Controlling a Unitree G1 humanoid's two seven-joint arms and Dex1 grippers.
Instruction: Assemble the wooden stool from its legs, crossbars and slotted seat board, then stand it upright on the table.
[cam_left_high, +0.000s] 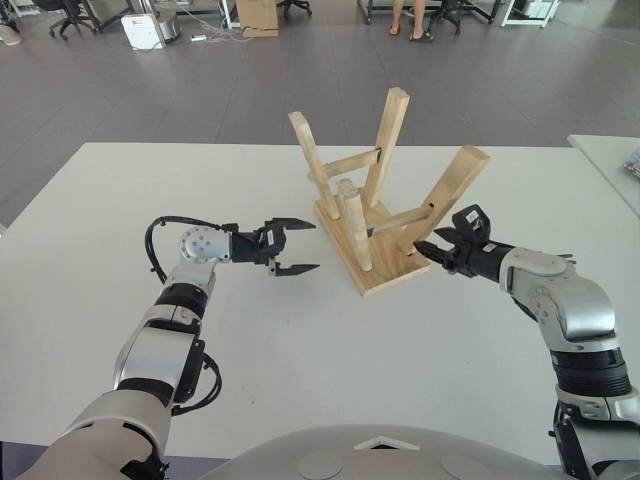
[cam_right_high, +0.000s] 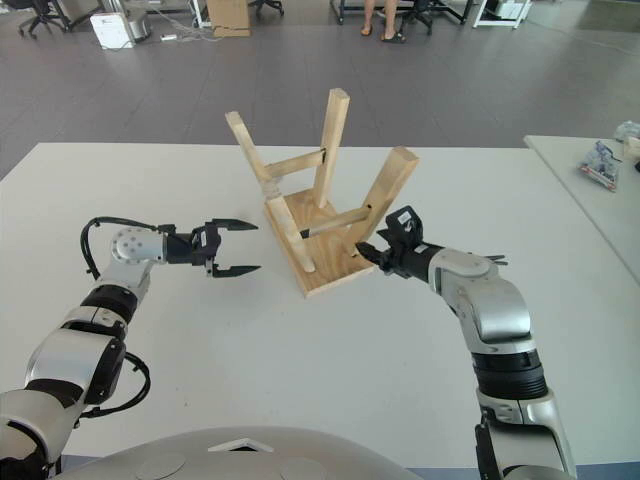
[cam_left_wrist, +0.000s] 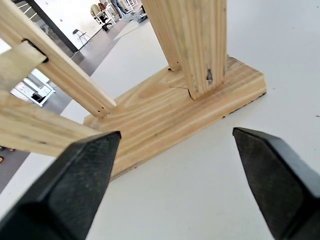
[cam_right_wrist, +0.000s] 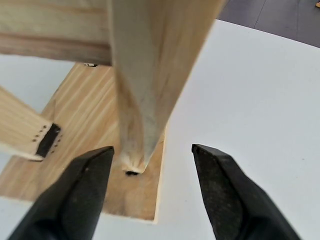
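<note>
The pale wooden stool (cam_left_high: 385, 165) sits upside down a little past the middle of the white surface (cam_left_high: 150, 180), nearer its far edge than its near one. Its flat slotted seat board (cam_left_high: 385, 272) lies on the surface, turned so that one corner points toward the near edge. The legs rise from it and splay outward.

The stool looks assembled, so taking it apart may be what comes next. That move depends on where the board and legs lie relative to each arm.

- **Right arm:** the black right gripper (cam_left_high: 425, 252) is the nearer one. Its jaws are spread on either side of the foot of the right-hand square leg (cam_left_high: 450, 190), where the leg meets the board. They have not closed on it.
- **Left arm:** the black left gripper (cam_left_high: 314, 246) hovers just off the board's left edge. Its jaws are wide apart and empty, and it faces the stool across a short gap of bare surface.

Counted:
- one seat board
- four legs
- two thin crossbars (cam_left_high: 350, 161), each joining a pair of legs
- two grippers
</note>
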